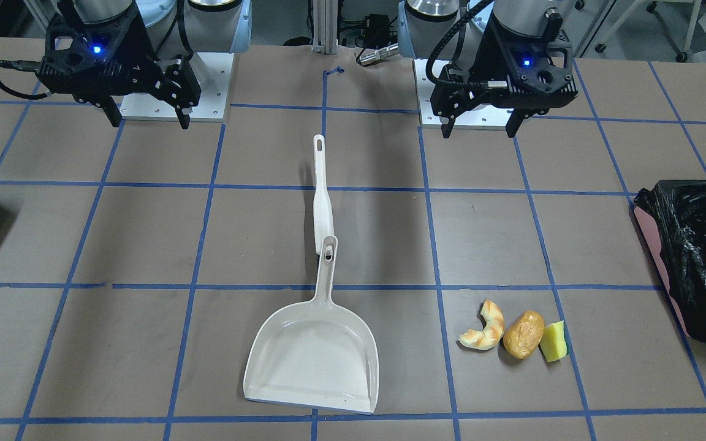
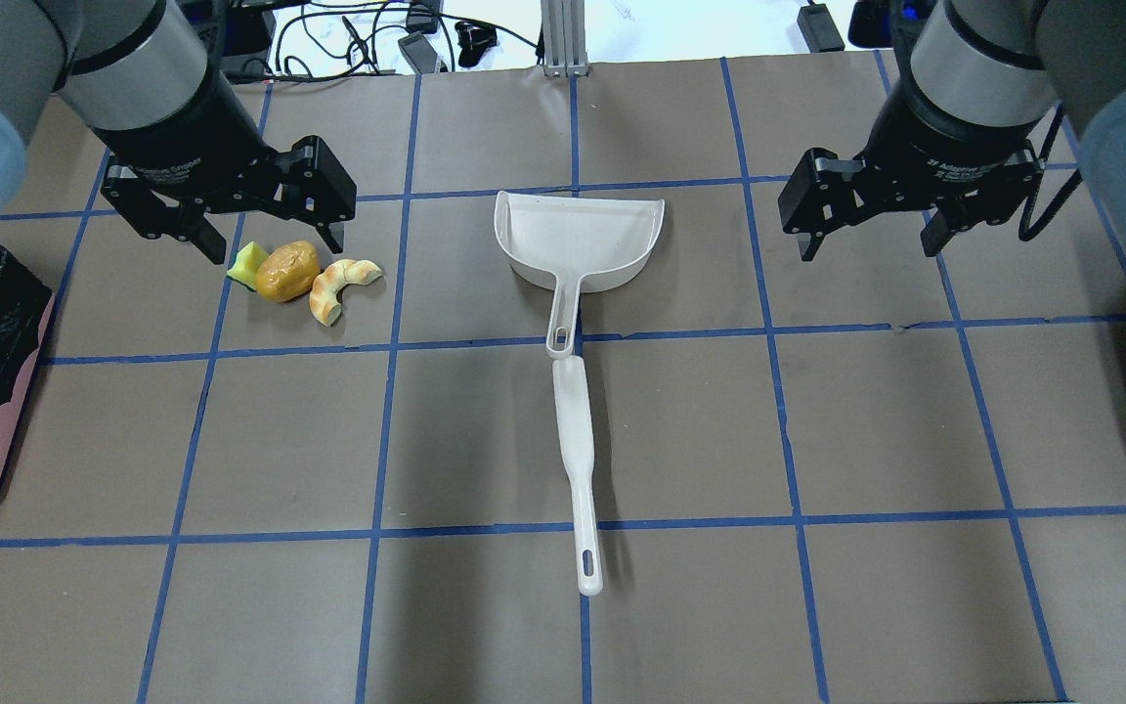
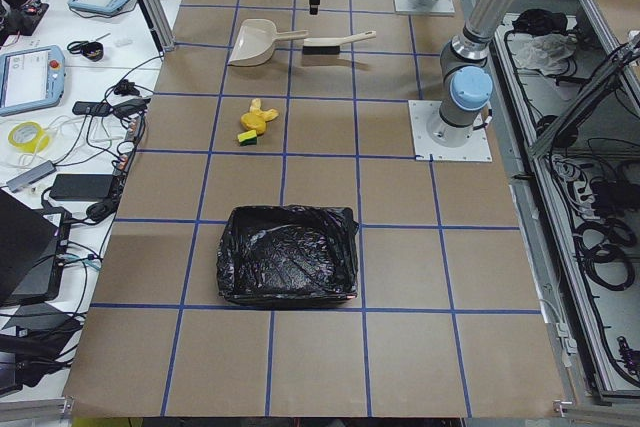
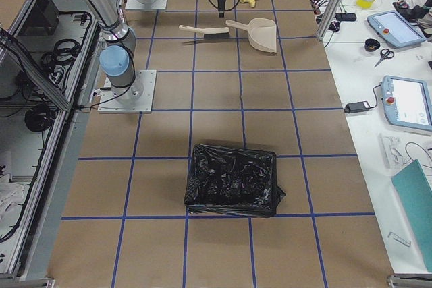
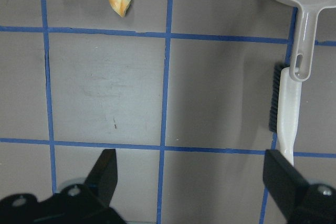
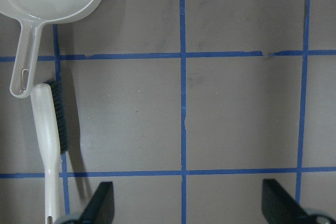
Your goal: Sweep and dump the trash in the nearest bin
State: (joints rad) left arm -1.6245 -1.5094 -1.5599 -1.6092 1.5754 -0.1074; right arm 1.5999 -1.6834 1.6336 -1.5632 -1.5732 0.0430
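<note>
The trash lies in a tight row on the robot's left half of the table, toward the edge away from the robot: a curved croissant piece (image 1: 483,334), a golden-brown potato-like lump (image 1: 523,334) and a yellow sponge wedge (image 1: 553,342) with a green edge. The sponge rests against the lump. All three sit on the bare table (image 1: 144,245), none of them in the pan.

The nearest bin (image 1: 696,257), pink-sided and lined with a crinkly black bag, stands at the left end of the table, well apart from the row. Another black-bagged container (image 4: 231,180) stands at the opposite end.

The white dustpan (image 1: 313,361) lies flat in the neighbouring grid square, mouth away from the robot and handle pointing back toward it. The brush (image 1: 322,196) lies in line with that handle, its head at the handle's end and dark bristles showing along its side.

The left gripper (image 1: 480,125) and the right gripper (image 1: 149,119) both hang above the table with fingers spread wide, grasping nothing and touching neither tool.

By this layout the task appears unstarted. Picking up the brush and pan, sweeping the three pieces in, and carrying and tipping them into the pink-sided bin all remain.
</note>
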